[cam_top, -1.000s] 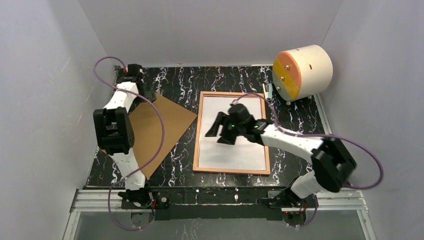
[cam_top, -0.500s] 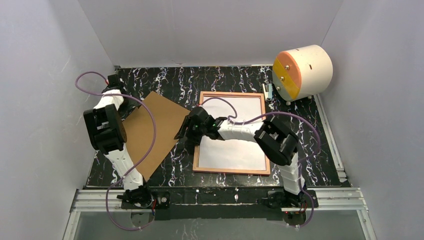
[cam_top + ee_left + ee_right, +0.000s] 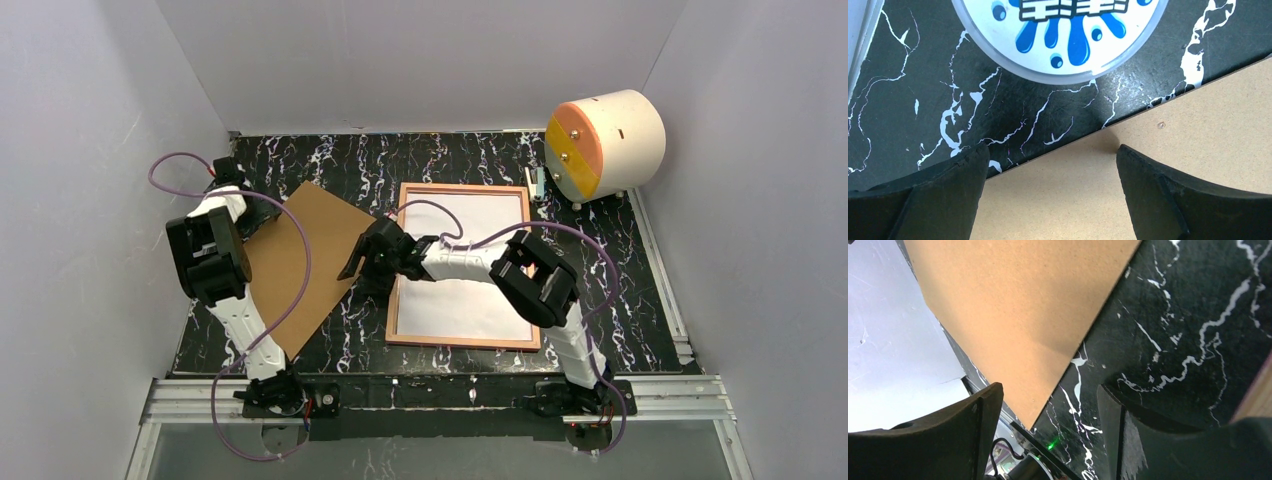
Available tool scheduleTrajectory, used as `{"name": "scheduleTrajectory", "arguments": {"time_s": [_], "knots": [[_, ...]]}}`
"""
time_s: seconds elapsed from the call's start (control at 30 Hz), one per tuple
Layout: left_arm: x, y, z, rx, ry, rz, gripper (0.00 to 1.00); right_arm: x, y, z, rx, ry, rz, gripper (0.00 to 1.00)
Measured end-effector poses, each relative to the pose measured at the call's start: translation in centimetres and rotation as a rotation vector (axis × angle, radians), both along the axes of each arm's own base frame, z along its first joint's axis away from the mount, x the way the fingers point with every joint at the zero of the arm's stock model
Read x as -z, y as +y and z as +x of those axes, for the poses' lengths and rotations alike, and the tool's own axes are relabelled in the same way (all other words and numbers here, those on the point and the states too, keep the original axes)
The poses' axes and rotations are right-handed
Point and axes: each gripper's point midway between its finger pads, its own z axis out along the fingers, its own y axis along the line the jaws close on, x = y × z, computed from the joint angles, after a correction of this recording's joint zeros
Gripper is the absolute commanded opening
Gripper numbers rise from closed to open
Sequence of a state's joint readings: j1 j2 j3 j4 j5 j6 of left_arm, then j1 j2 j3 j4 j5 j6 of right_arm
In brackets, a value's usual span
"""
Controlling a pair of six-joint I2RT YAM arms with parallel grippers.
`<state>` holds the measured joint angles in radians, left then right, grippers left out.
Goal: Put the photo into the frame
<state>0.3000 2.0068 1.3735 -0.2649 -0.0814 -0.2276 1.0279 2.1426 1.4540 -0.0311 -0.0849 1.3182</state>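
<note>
The frame (image 3: pixel 463 187) lies flat mid-table, its light wood-brown rim up. Inside the rim lies the photo (image 3: pixel 470 285), plain white back up. The flat brown backing board (image 3: pixel 300 260) lies to the frame's left. My right gripper (image 3: pixel 357 268) hangs open over the dark gap between board and frame. In the right wrist view the right gripper (image 3: pixel 1050 405) holds nothing, with the board's corner (image 3: pixel 1023 305) ahead and a strip of the frame (image 3: pixel 1257 400) at the right. My left gripper (image 3: pixel 265 212) stands open at the board's far-left edge. In the left wrist view the left gripper (image 3: pixel 1053 160) straddles that edge (image 3: pixel 1128 200).
A cream cylinder with an orange and yellow face (image 3: pixel 605 143) stands at the back right, a small pale object (image 3: pixel 540 183) beside it. A round white disc with a blue splash logo (image 3: pixel 1060 35) lies just beyond the board's edge. White walls close in the black marbled table (image 3: pixel 600 250).
My right arm swung left, from above the photo to the gap between board and frame. My left arm shifted left and settled at the board's far-left edge.
</note>
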Motion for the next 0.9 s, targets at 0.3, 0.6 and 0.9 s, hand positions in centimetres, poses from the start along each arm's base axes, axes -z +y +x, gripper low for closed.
{"name": "scheduleTrajectory", "arguments": {"time_s": [0.3,0.6,0.9], "knots": [[0.0,-0.3,0.1,-0.02,-0.011,-0.035,0.81,-0.1,1.5,1.1,0.013,-0.014,0.017,0.82],[0.0,-1.1,-0.8,-0.068,-0.004,-0.103,0.73,-0.4,2.0,2.3,0.031,0.033,0.117,0.81],[-0.2,-1.0,-1.1,-0.085,-0.019,-0.138,0.71,-0.8,1.9,2.4,-0.009,0.039,0.192,0.79]]}}
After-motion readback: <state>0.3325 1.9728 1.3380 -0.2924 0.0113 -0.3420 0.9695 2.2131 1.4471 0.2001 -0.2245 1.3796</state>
